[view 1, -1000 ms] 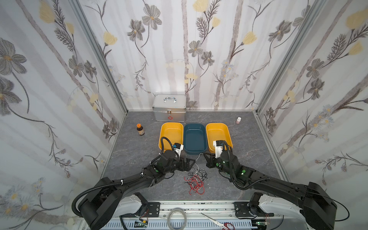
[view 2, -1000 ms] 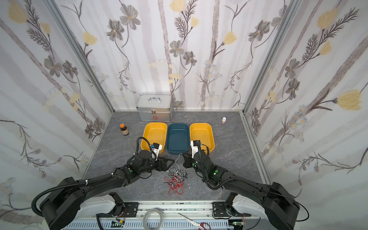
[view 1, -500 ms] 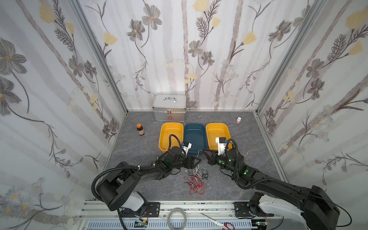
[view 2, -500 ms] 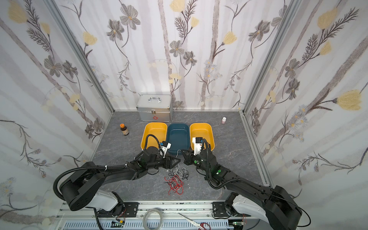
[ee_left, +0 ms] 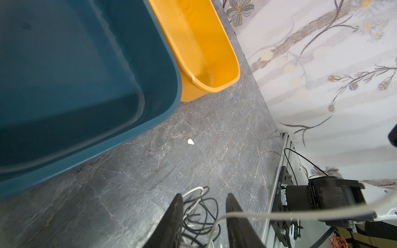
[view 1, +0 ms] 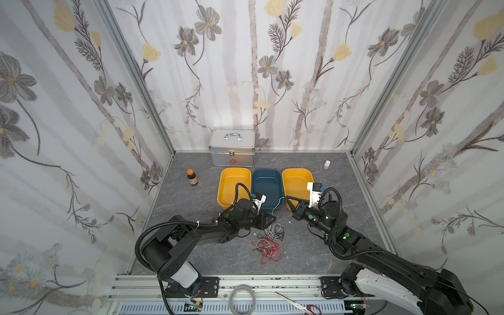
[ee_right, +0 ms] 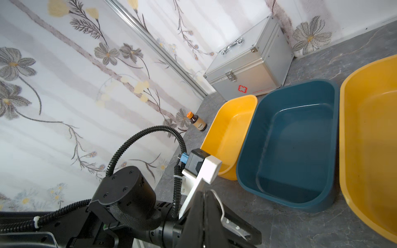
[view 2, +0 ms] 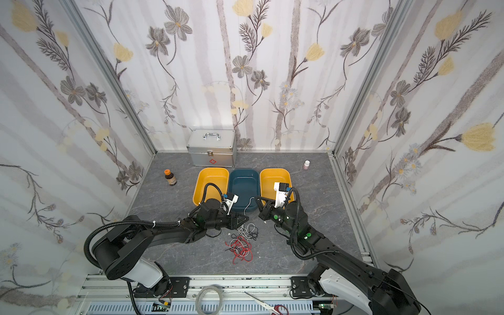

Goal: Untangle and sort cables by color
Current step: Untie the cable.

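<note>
Near the middle of the tabletop (view 1: 300, 253), in both top views, the cables (view 1: 268, 245) lie in one knot just on the near side of the three bins. The red loops are nearest, with black and white ones on the far side of them. None is in a bin yet; the blue bin (view 1: 266, 171) and the yellow bins (view 1: 236, 169) either side of it look empty. My right jaws sit closed by the blue bin's near right corner. A white cable (view 2: 247, 206) hangs from their tips in a curve back toward the knot. My left jaws reach in low from the left, at the knot's far edge. I judge the step in hand to be drawing that white strand out of the tangle.

From the left wrist, my left jaws stand partly open, fingers (ee_left: 175, 214) apart. Some black and white loops (ee_left: 200, 211) lie between them on the tabletop, and nothing is pinched. The white cable crosses just beside the tips, stretched fairly straight.

From the right wrist, my right jaws are pressed together on the white cable, which curls out at the fingertips (ee_right: 197, 210).

Next, I think, my left jaws must close on the loose loops to pin them, without catching the stretched strand. Then my right jaws can pull toward a bin without dragging the whole knot.
</note>
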Available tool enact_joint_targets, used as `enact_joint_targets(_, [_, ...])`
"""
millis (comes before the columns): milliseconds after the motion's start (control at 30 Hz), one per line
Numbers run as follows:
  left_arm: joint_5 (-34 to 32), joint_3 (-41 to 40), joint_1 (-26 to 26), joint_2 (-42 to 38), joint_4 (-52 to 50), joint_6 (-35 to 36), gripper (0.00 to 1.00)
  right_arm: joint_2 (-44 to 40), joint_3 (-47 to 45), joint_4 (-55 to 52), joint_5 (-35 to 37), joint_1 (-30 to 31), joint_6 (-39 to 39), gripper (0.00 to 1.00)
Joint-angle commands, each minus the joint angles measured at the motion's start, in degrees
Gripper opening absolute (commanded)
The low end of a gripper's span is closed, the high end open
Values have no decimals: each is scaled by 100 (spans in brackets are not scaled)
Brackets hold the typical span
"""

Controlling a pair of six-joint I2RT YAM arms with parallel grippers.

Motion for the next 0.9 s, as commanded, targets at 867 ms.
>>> enact_joint_targets(867, [-286, 146, -1, -1093, -663, 114, 0, 989, 200, -247, -108, 3, -398, 20])
